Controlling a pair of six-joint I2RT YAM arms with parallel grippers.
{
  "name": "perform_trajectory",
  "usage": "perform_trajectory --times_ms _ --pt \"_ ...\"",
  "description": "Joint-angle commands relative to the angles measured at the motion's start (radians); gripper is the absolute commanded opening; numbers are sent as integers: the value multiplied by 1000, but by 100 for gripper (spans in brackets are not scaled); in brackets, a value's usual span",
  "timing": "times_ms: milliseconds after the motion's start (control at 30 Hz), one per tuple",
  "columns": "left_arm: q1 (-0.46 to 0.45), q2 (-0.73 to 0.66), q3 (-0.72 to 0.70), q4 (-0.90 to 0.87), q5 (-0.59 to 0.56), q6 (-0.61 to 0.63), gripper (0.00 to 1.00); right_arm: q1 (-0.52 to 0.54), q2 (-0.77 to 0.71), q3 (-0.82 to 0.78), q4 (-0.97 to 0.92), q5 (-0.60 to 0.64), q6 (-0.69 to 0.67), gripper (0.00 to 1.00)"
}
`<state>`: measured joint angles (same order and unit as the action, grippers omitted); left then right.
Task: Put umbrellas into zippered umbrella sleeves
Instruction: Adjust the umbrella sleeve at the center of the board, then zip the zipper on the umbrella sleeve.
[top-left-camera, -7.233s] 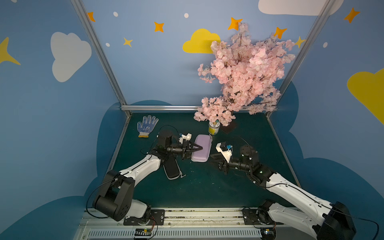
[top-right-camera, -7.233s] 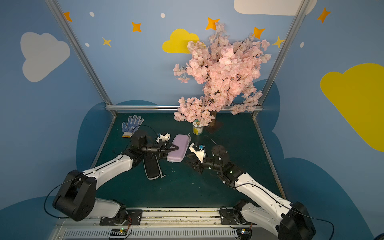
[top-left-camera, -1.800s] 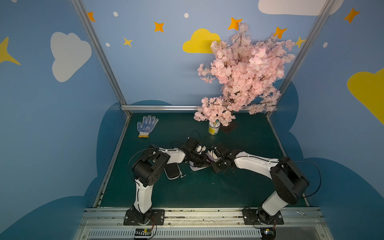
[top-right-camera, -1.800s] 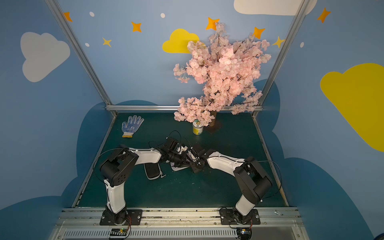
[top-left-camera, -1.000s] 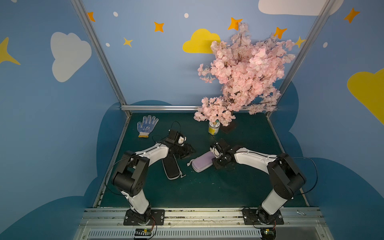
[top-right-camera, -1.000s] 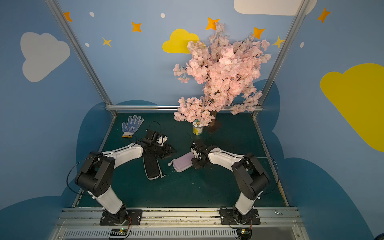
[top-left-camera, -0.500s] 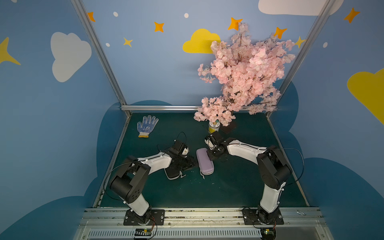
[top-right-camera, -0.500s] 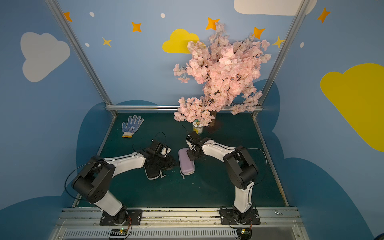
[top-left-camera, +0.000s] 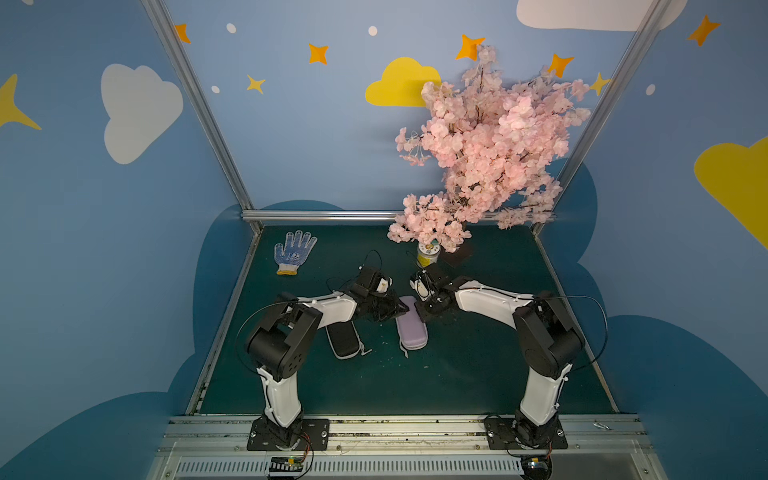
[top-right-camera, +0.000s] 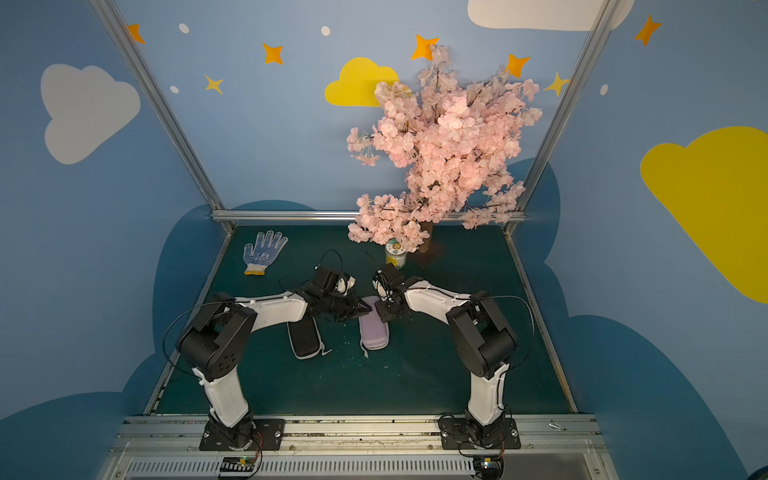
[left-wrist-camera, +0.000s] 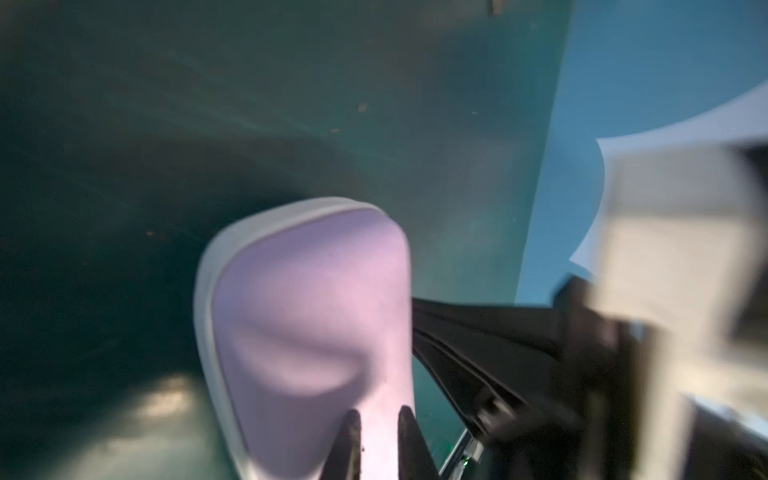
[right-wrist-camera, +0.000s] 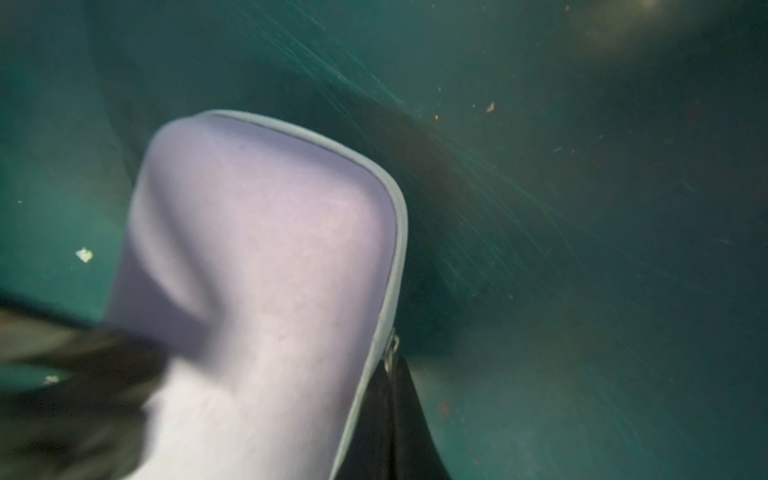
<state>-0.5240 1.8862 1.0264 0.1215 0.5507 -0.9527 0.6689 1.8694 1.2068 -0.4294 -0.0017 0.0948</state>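
lavender sleeve (top-left-camera: 411, 330) lies flat on the bench (top-left-camera: 457, 374). its far end sits between the two claw tips, and the body runs back from them toward the base rail (top-left-camera: 382, 432).

left claw (left-wrist-camera: 379, 415) is on that end. tips nearly together, thin strip of lavender showing in the gap, can't tell if it pinches the shell. right claw (right-wrist-camera: 392, 386) meets the opposite edge with fingers pressed together. a small metal zip ring (right-wrist-camera: 391, 347) sits right at its tips, held or not i can't tell. in both top views the claws nearly touch over the sleeve end.

edges: a pale grey band runs round the sleeve's rim, corners rounded. a pull cord (top-left-camera: 403, 353) trails off the end away from the claws. black sleeve (top-left-camera: 343, 340) lies behind the left claw, partly under the left forearm (top-left-camera: 328, 309), with a strip of bare mat between it and the lavender one.

room: bench is open behind both claws toward the base rail, and out beyond the right arm. just ahead of the right claw stand the jar (top-left-camera: 428, 253) and blossom tree (top-left-camera: 490, 145). glove (top-left-camera: 294, 251) is well ahead of the left claw, near the side rail (top-left-camera: 232, 316).

materials: lavender shell is smooth and matte, with a soft shallow dent in both wrist views. black sleeve has a pale rim. bench is dark green mat, scratched, with a few crumbs. glove is white knit with blue dots and a yellow cuff.
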Motion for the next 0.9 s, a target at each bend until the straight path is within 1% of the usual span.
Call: perform_trajectory --times_ms 0,133,167,200,367,467,667,867 --pt "-20 36 50 68 25 -52 15 -6 -15 -13 0 -22 4 0" --pt "-32 77 40 -15 5 -42 9 -8 -22 -25 4 -21 7 0" --pt "-32 84 41 -74 -12 -30 7 -8 -27 -28 4 -20 8 0" --pt "-33 94 43 -119 -18 -10 6 -8 -31 -32 5 -17 8 0" --pt "-38 154 36 -209 -52 35 5 -9 -44 -49 12 -14 6 0" --pt "-37 199 25 -209 -68 23 5 -9 -62 -61 -3 -11 7 0" --pt "-44 257 3 -175 -107 -23 5 3 -138 -137 -21 -13 28 0" --pt "-41 274 -17 -149 -121 -46 5 38 -198 -207 -59 2 54 0"
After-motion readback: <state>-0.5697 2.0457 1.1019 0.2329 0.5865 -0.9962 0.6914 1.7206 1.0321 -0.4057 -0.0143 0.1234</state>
